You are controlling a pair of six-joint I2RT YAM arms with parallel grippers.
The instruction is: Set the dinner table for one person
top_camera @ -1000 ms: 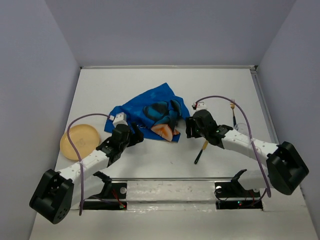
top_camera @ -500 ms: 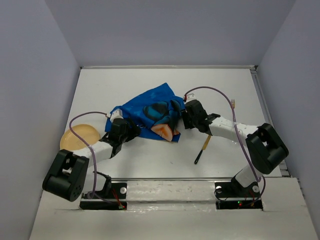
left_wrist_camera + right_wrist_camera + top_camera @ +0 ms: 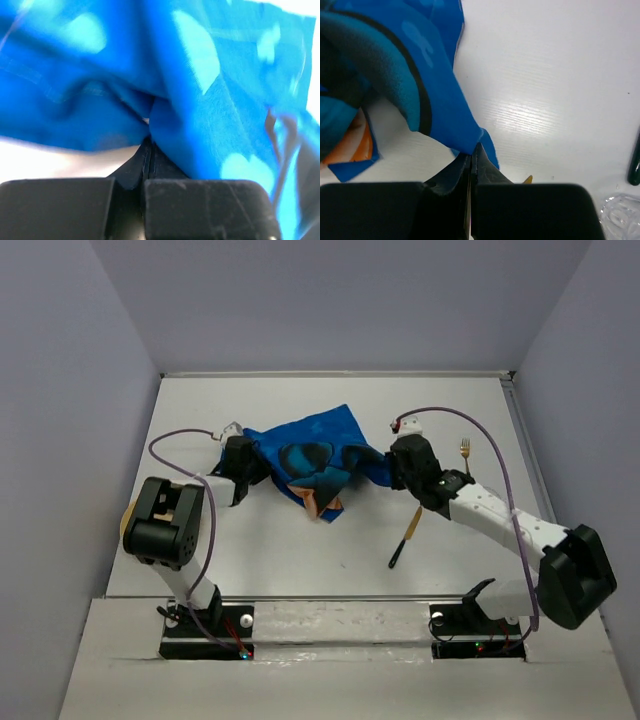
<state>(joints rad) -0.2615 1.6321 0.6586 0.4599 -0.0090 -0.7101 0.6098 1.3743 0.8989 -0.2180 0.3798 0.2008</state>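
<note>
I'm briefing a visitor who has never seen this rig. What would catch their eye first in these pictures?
The crumpled blue placemat in the middle of the white dinner table stands out most. Both arms pinch it: the left gripper at its left edge, the right gripper at its right corner. Right of centre, nearer the arms, lies a black-and-gold utensil, with a gold fork beyond it.

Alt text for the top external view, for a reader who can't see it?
Two arms pinch a crumpled blue placemat on the white dinner table: left gripper shut on its left edge, right gripper on its right edge. A fork and a dark-handled utensil lie right of it.
</note>
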